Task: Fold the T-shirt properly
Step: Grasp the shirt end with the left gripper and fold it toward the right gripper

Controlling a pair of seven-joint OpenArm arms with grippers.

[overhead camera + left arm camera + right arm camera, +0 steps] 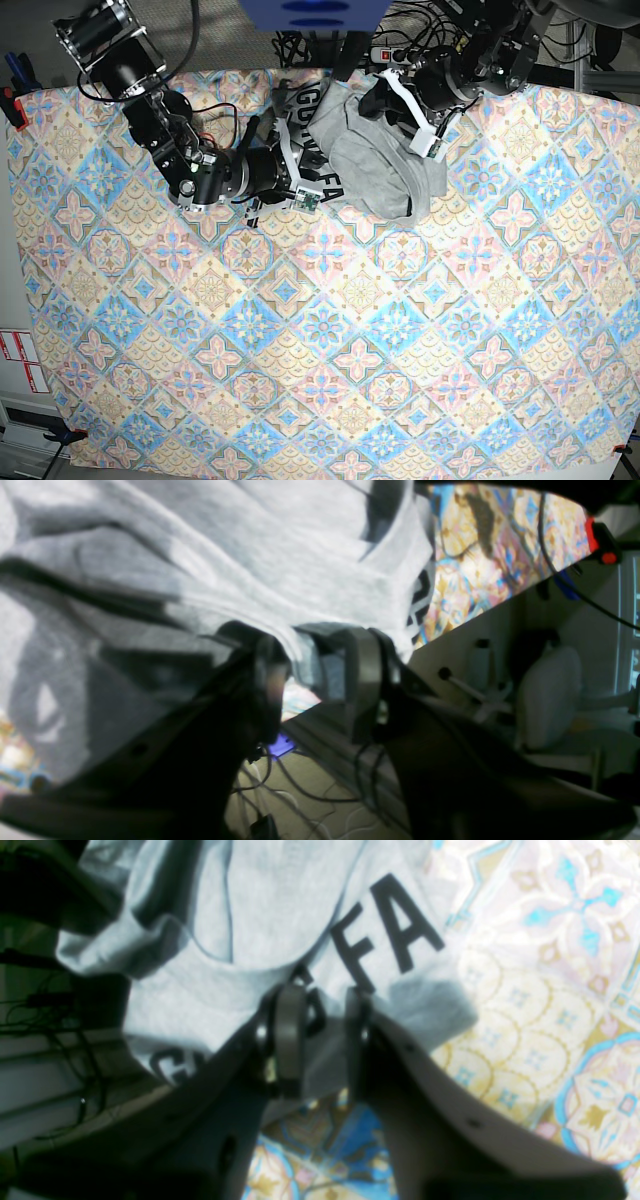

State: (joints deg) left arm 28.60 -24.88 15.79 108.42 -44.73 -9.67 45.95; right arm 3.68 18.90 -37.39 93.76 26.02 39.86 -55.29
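Note:
The light grey T-shirt lies bunched at the table's far edge, with black block letters showing on its left part. In the right wrist view the lettered fabric runs between the fingers of my right gripper, which is part open. In the base view this gripper sits at the shirt's left side. My left gripper is part open around a fold of plain grey cloth that drapes over its fingers. In the base view it is at the shirt's right side.
The pastel diamond-patterned tablecloth covers the whole table. A power strip and cables lie just past the far edge, beside a blue object. A red clamp holds the cloth at the left edge.

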